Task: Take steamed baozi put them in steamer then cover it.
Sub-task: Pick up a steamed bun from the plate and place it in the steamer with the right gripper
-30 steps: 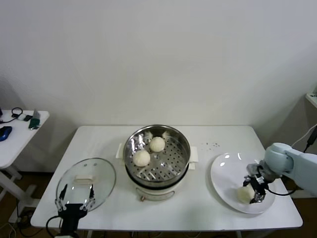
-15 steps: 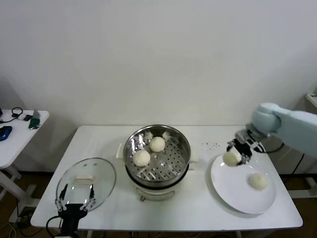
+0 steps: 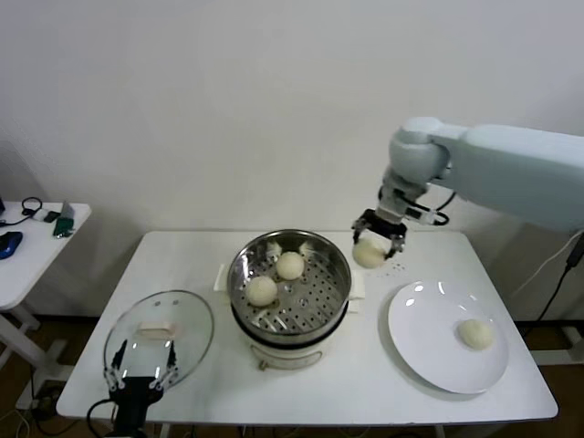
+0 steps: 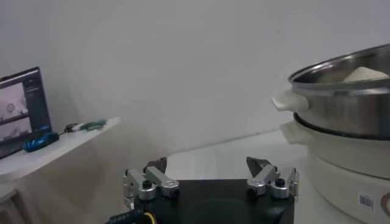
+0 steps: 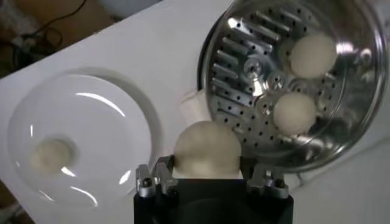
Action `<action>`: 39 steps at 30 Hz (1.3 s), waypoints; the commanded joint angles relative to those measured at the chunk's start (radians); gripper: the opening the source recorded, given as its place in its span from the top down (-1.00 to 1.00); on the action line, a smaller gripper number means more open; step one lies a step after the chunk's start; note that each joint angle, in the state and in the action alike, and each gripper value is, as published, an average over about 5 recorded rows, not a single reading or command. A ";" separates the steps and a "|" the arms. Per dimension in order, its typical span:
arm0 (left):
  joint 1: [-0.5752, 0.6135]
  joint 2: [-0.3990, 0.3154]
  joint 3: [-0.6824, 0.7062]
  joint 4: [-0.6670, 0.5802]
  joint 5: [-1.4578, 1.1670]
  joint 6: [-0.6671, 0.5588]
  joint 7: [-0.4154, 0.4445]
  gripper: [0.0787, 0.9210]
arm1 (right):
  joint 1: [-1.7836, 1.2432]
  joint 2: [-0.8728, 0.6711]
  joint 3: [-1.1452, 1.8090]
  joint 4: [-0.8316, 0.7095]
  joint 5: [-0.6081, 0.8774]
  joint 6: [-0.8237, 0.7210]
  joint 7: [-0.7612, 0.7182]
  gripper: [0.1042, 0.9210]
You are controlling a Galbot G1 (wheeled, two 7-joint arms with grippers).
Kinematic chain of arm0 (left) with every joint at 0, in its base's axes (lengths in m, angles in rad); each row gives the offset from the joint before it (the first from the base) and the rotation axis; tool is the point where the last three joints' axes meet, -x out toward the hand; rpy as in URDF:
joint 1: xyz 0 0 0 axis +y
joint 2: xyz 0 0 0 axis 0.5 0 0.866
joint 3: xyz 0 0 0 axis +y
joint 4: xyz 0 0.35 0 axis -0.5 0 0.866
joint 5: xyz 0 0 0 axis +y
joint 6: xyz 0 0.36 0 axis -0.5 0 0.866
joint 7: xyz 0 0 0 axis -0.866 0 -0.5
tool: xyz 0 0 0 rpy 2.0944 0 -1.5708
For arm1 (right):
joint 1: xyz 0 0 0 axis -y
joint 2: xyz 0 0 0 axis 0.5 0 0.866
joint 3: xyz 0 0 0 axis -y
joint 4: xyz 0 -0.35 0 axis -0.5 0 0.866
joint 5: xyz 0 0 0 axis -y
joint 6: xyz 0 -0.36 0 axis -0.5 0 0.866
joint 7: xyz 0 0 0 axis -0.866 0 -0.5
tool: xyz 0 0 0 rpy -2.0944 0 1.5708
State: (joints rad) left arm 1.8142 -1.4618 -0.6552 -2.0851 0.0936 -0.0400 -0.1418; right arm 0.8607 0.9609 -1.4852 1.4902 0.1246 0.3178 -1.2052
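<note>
Head view — cover (image 3: 160, 335) | right wrist — right end effector (image 5: 210, 176) gripping baozi (image 5: 207, 148)

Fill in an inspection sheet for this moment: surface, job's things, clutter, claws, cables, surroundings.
Surface: white rectangular table, small dark specks near its far edge.
Job's things: shiny perforated steel steamer holds two cream-white round buns; one bun on flat white plate; clear glass lid lies beside steamer.
Clutter: nothing seen.
Claws: right claw holds fourth bun in the air beside the steamer's rim; left claw open at lid's near edge.
Cables: black cable at right arm.
Surroundings: white wall; side table with small devices.
</note>
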 commanded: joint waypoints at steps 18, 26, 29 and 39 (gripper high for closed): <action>0.010 0.011 -0.032 0.017 -0.053 -0.004 -0.008 -0.77 | -0.264 0.428 0.074 -0.061 -0.235 0.155 -0.049 -0.45; 0.004 0.011 -0.030 0.025 -0.053 -0.003 -0.004 -0.77 | -0.292 0.434 0.067 -0.060 -0.244 0.155 -0.051 -0.47; 0.002 0.010 -0.029 0.024 -0.052 -0.003 -0.004 -0.77 | -0.293 0.432 0.064 -0.056 -0.239 0.152 -0.053 -0.47; 0.000 0.014 -0.035 0.025 -0.054 -0.003 -0.006 -0.77 | -0.293 0.425 0.076 -0.058 -0.244 0.141 -0.065 -0.67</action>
State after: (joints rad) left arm 1.8149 -1.4494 -0.6885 -2.0620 0.0418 -0.0427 -0.1481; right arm 0.5849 1.3715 -1.4149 1.4340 -0.1065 0.4614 -1.2616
